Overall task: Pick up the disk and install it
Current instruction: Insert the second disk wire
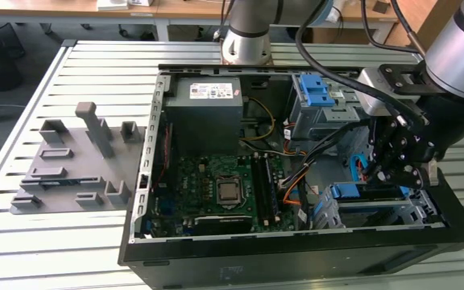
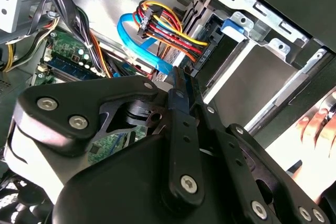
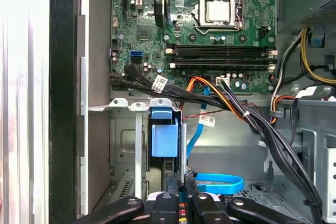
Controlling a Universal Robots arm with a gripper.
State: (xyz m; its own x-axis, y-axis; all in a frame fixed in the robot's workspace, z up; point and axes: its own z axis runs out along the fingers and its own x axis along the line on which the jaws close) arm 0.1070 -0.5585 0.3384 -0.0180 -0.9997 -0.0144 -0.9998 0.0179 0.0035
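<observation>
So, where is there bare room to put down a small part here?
The slatted table is bare behind the grey fixture. Inside the computer case it is crowded: cables and the gripper by the drive cage.

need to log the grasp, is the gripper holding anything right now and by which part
Cannot be told. The gripper hangs just above the disk in its bay in the case, but the fingertips are hidden.

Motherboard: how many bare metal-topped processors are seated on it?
1. The processor sits in its socket near the middle of the motherboard, next to the long memory slots. Cables cover one board edge, so more could be hidden.
</observation>
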